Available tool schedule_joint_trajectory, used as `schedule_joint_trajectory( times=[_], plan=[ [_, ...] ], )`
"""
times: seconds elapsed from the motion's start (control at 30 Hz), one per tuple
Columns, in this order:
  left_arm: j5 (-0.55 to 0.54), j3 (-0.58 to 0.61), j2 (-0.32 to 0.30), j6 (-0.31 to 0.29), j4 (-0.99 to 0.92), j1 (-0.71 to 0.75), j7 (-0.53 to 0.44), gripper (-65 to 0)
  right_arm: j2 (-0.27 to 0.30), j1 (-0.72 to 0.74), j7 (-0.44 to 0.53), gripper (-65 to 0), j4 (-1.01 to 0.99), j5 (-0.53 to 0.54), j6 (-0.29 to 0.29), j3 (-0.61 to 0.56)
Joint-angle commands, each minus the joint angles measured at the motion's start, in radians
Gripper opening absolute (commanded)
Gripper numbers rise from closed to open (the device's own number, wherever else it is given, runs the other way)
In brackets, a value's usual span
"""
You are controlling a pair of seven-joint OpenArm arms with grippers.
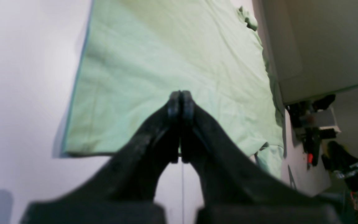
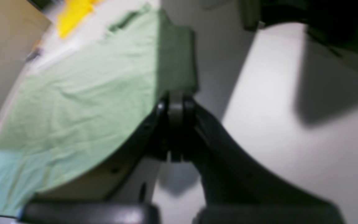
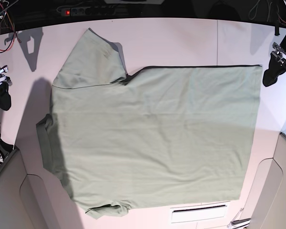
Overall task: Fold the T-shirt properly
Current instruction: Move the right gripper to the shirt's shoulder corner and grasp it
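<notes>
The pale sage-green T-shirt lies spread flat on the white table, with the collar at the left, the hem at the right and one sleeve pointing to the back. My left gripper hovers just off the hem's back right corner. In its wrist view it is shut and empty, with the shirt beyond it. My right gripper is at the far left, off the shirt. In its wrist view it is shut and empty beside the shirt.
A power strip and cables lie along the back edge. A slot sits in the table at the front. Beige panels stand at the front corners. Something yellow shows beyond the shirt in the right wrist view.
</notes>
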Motion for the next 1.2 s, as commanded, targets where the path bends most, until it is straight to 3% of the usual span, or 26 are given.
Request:
schedule_joint_trajectory(
  times=[0.0, 0.03, 0.1, 0.13, 0.17, 0.3, 0.37, 0.5, 0.83, 1.17],
  plan=[
    [-0.025, -0.008, -0.019, -0.01, 0.013, 0.002, -0.017, -65.0, 0.019, 0.008, 0.023, -65.0, 0.015, 0.011, 0.01, 0.008],
    [-0.025, -0.008, -0.019, -0.01, 0.013, 0.002, -0.018, -65.0, 0.019, 0.008, 0.023, -60.0, 0.015, -0.004, 0.009, 0.008],
    [-0.025, -0.008, -0.019, -0.01, 0.013, 0.002, -0.018, -65.0, 0.019, 0.008, 0.023, -38.7, 0.015, -0.03, 0.007, 0.008],
    [-0.025, -0.008, -0.019, -0.01, 0.013, 0.002, -0.019, -65.0, 0.019, 0.008, 0.023, -33.0, 0.015, -0.037, 0.007, 0.008],
    [-0.025, -0.008, -0.019, -0.01, 0.013, 0.002, -0.019, -65.0, 0.017, 0.008, 0.023, -32.0, 0.015, -0.044, 0.007, 0.008],
    [-0.025, -0.008, -0.019, -0.01, 0.013, 0.002, -0.023, -65.0, -0.01, 0.008, 0.023, -32.1, 0.015, -0.046, 0.001, 0.008],
    [-0.025, -0.008, -0.019, -0.01, 0.013, 0.002, -0.022, -65.0, -0.034, 0.011, 0.017, -32.1, 0.014, -0.045, -0.029, 0.007],
    [-0.025, -0.008, -0.019, -0.01, 0.013, 0.001, -0.023, -65.0, -0.066, 0.053, -0.06, -32.1, -0.026, -0.016, -0.046, -0.01],
    [-0.025, -0.008, -0.019, -0.01, 0.014, 0.001, -0.022, -65.0, -0.061, 0.217, -0.122, -32.3, -0.301, -0.005, -0.043, -0.145],
    [-0.025, -0.008, -0.019, -0.01, 0.014, 0.002, -0.022, -65.0, -0.064, 0.243, -0.163, -32.3, -0.331, -0.012, -0.042, -0.26]
  ],
)
